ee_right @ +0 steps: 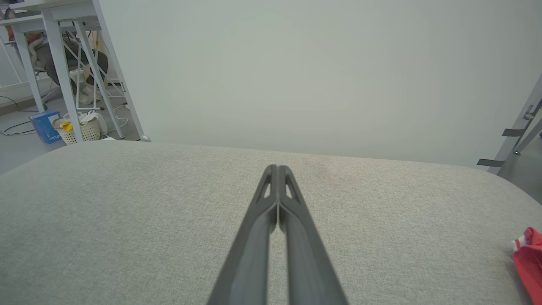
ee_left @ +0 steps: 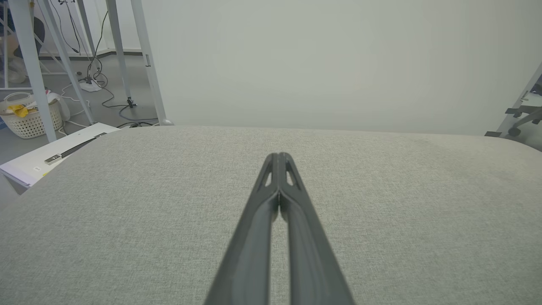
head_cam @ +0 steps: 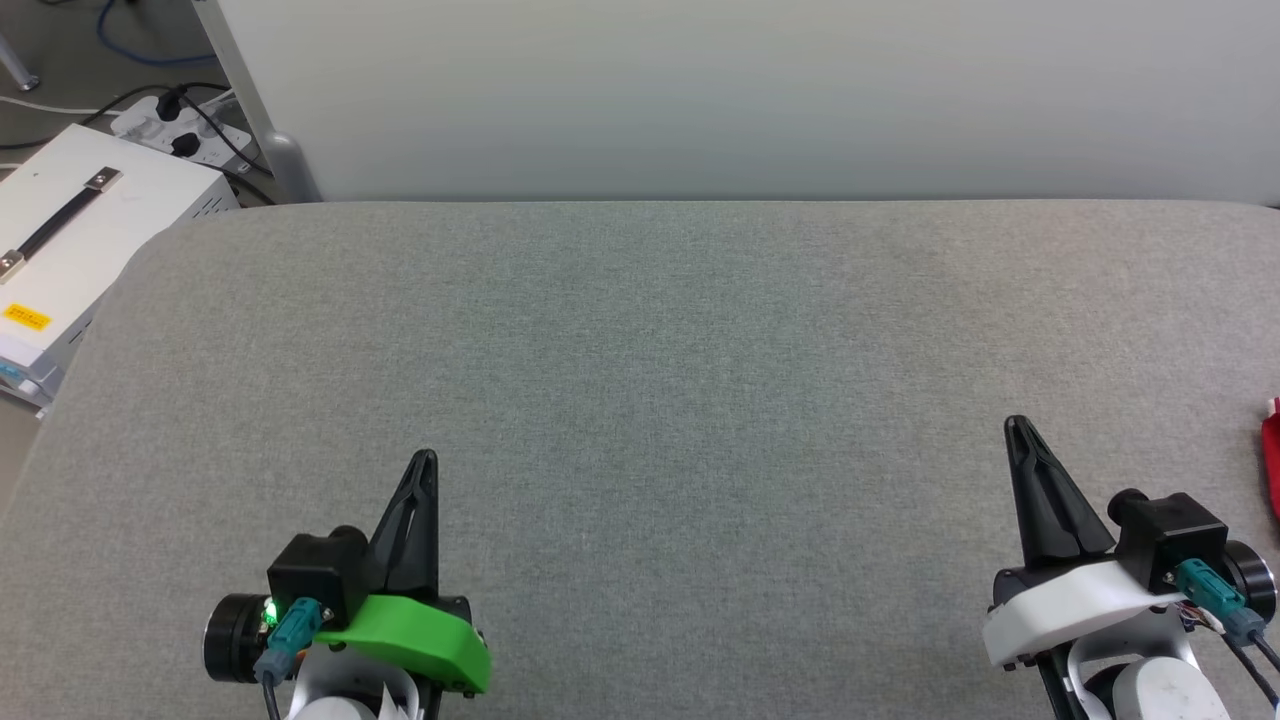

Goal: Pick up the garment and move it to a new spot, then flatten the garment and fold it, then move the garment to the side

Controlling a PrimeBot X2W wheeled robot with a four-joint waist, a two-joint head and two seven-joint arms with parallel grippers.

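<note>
A sliver of the red garment (head_cam: 1271,462) with a bit of white trim lies at the far right edge of the grey padded table (head_cam: 640,350). In the right wrist view the garment (ee_right: 529,262) shows at the lower right, well off to the side of the fingers. My left gripper (head_cam: 426,457) hovers low at the front left, shut and empty; its fingers (ee_left: 271,199) meet at the tips. My right gripper (head_cam: 1017,424) stands at the front right, also shut with nothing in it, its fingers (ee_right: 271,203) pressed together.
A white case (head_cam: 70,250) with a black handle stands off the table's left corner, with a power strip (head_cam: 180,125) and cables behind it. A pale wall panel (head_cam: 740,90) runs along the table's far edge. A laundry basket (ee_left: 29,118) sits on the floor.
</note>
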